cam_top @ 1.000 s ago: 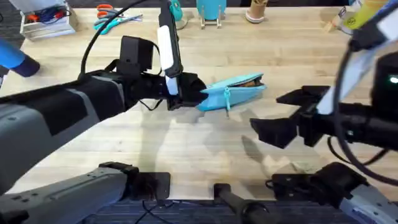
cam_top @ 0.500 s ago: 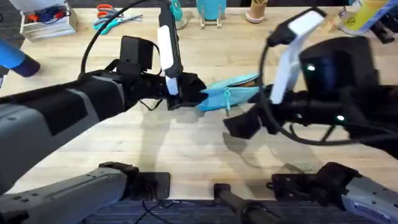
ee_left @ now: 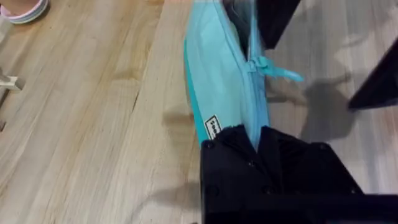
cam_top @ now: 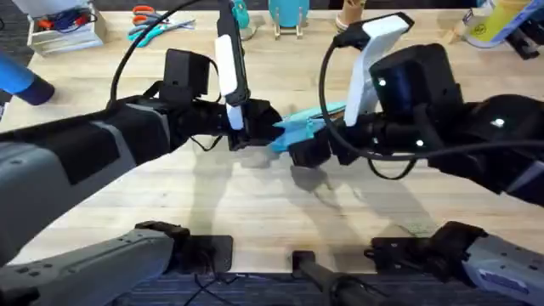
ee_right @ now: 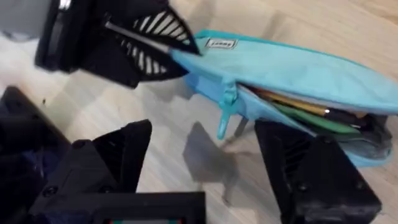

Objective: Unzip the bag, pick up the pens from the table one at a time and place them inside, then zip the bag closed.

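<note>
My left gripper (ee_left: 258, 134) is pinching the end of the bag (ee_left: 227, 74) — fingers closed on the fabric beside the small white label (ee_left: 212, 129), right at the zipper's end. In the overhead view that gripper (cam_top: 270, 126) is sitting at the bag's (cam_top: 316, 121) left end, holding it above the table (cam_top: 255, 204).

My right gripper (ee_right: 202, 149) is hanging wide apart, one black finger (ee_right: 121, 149) on either side of the zipper pull (ee_right: 225, 112), not touching it. From overhead, the right gripper (cam_top: 308, 151) is lying over the near side of the bag, covering much of it.

The bag is held up above the table's middle, its zipper partly open. Through the gap the pens are showing inside — the orange pen (ee_right: 292, 101) lying above the green pen (ee_right: 314, 118), both running along the bag's length. The pull's tab is dangling toward the tabletop.

Farther out, along the back edge, scissors (cam_top: 151, 24) with orange and teal handles are lying well apart from the bag, and a white bin (cam_top: 61, 32) is standing at the far left corner.
</note>
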